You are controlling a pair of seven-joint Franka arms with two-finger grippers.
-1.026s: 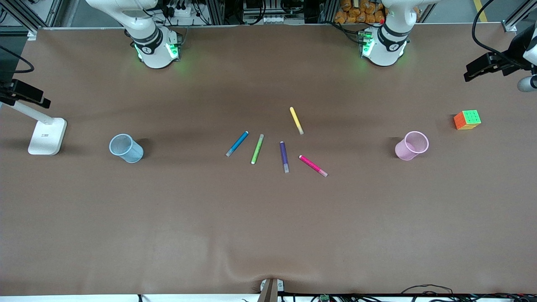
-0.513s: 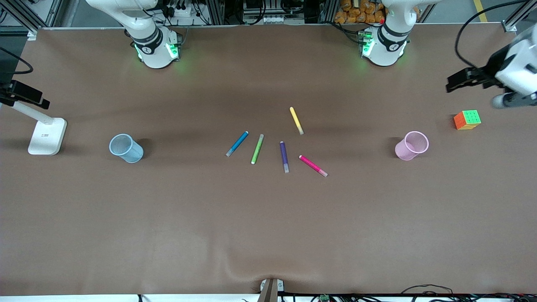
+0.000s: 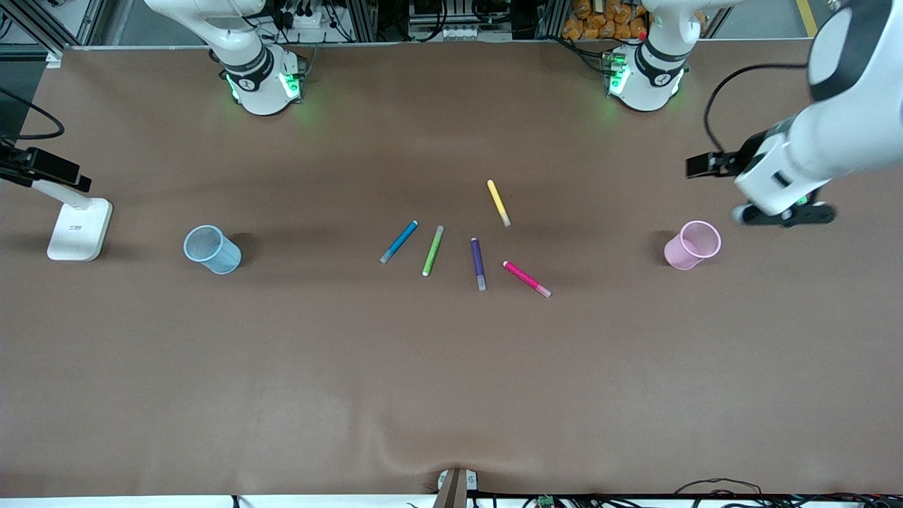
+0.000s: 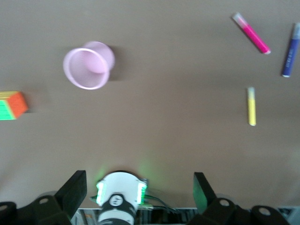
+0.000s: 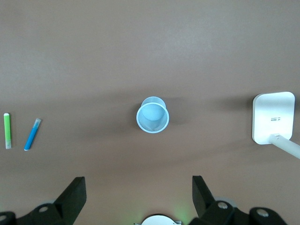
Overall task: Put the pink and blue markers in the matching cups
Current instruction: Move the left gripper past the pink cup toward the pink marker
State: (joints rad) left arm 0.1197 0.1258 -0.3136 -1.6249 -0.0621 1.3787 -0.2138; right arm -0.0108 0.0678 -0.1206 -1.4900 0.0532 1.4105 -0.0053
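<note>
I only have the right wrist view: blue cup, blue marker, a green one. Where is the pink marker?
Observer: The pink marker lies flat beside the purple marker, toward the left arm's end, not touching it.
Operator: And its cup?
Observer: The pink cup stands upright and empty, farther toward the left arm's end than all the markers.
Operator: Where is the left gripper?
Observer: The left gripper hangs open over the table beside the pink cup, holding nothing.
</note>
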